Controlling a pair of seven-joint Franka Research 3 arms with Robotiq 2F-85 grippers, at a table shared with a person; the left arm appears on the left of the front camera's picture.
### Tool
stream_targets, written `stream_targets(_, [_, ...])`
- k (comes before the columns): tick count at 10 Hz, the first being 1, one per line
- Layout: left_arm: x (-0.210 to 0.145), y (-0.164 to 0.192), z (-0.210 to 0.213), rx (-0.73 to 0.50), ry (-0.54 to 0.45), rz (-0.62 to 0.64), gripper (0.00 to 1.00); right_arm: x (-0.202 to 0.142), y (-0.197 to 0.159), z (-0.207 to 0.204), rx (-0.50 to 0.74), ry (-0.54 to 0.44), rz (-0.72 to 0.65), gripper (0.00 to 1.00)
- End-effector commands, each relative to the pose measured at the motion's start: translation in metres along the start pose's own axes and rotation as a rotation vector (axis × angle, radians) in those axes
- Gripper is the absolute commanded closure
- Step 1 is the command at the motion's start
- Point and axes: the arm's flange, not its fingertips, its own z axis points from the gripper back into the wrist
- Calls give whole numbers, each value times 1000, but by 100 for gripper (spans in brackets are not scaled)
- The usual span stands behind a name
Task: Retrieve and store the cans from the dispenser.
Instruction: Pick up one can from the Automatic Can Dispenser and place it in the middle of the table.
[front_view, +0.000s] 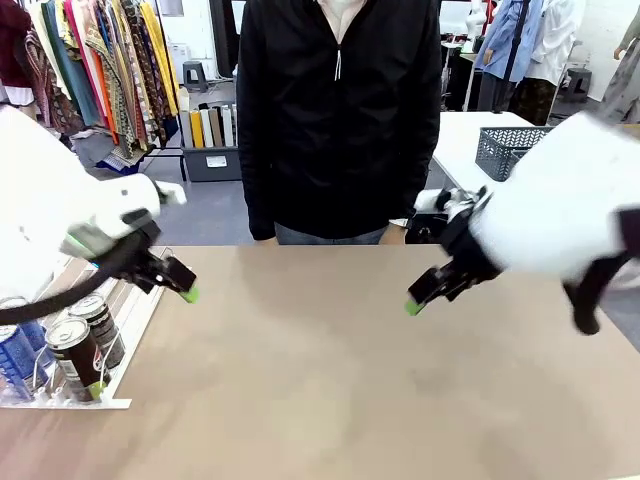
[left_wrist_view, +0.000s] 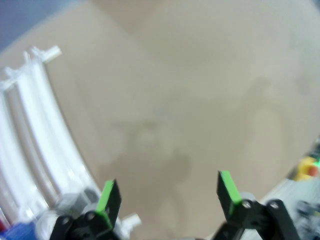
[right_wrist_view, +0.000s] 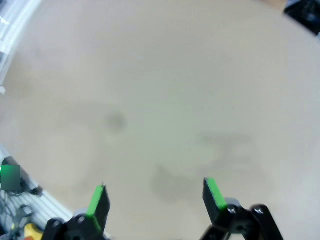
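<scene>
Tan tabletop (front_view: 330, 390) is carrying the white wire-rail dispenser (front_view: 140, 330) at near left, dark-brown and blue silver-topped cans (front_view: 78, 350) sitting at its low end, left gripper (left_wrist_view: 167, 192) and right gripper (right_wrist_view: 155, 195) hovering spread wide, empty.

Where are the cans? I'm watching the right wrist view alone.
Observer: In the dispenser at the table's near left corner: two dark cans beside two blue cans.
Operator: Is anything gripping one?
Observer: No. The left end effector hangs open over bare tabletop beside the dispenser, holding nothing.
Operator: Anyone across the table?
Observer: A person stands at the far edge, about midway along it.
</scene>
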Motion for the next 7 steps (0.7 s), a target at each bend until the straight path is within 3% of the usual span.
stream_targets(1, [-9,29,80,-190,-31,109,0,-23,-25,92,187,-93,-131,0])
stream_targets(2, [-27,56,118,-341,-105,161,0,-54,-41,136,309,-220,-115,0])
stream_targets(4, [-85,134,171,-516,-426,369,0,-118,-92,187,417,-478,-240,0])
stream_targets(5, [-125,169,178,-563,-625,548,0,-151,-125,195,476,-585,-342,0])
stream_targets(7, [-198,213,163,-626,-782,754,0,-216,-174,186,598,-777,-495,0])
